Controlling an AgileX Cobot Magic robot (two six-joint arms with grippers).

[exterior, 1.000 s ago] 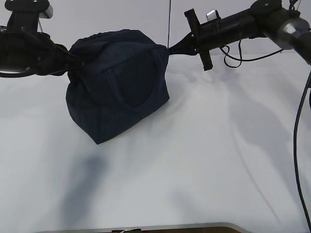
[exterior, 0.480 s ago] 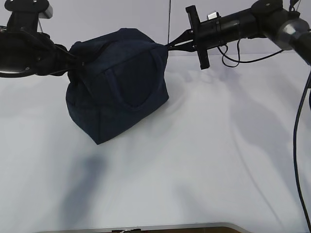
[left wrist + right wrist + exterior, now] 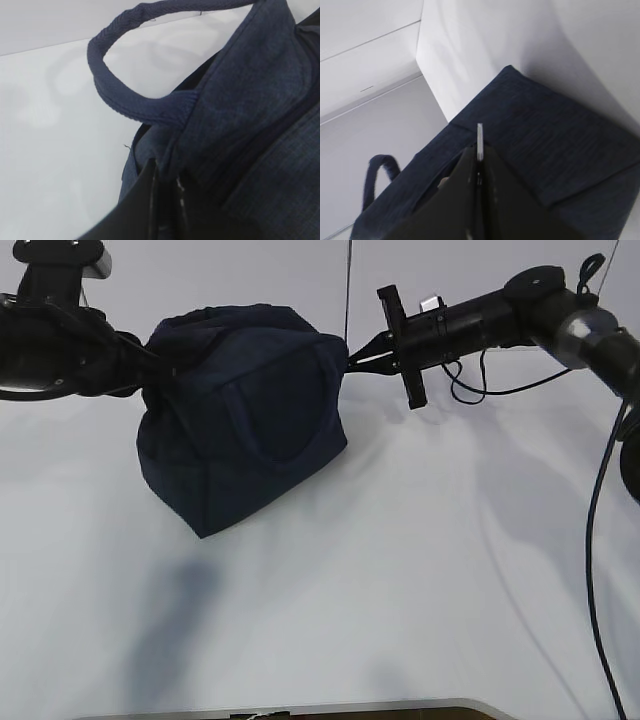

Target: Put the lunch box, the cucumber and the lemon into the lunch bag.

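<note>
The lunch bag (image 3: 243, 415) stands on the white table (image 3: 420, 580) toward its far left area, resting on one lower corner and tilted, with both arms at its upper ends. The left gripper (image 3: 148, 368) is clenched on the fabric at the bag's left end; in the left wrist view its closed jaws pinch navy cloth just below a looped handle (image 3: 130, 102). The right gripper (image 3: 352, 356) is clenched at the bag's upper right corner; in the right wrist view a thin silver piece (image 3: 479, 141), probably the zipper's ring pull, protrudes from between the closed jaws.

Change over the last second: the right arm has swung so that its wrist now sits slightly lower and nearer the bag, and the bag's top has sunk a little. The bag's footprint is unchanged.

Lunch box, cucumber and lemon are not visible on the table or elsewhere. Judgement: they are likely already inside, and the current step is closing the zipper against the left gripper's counter-hold.
</note>
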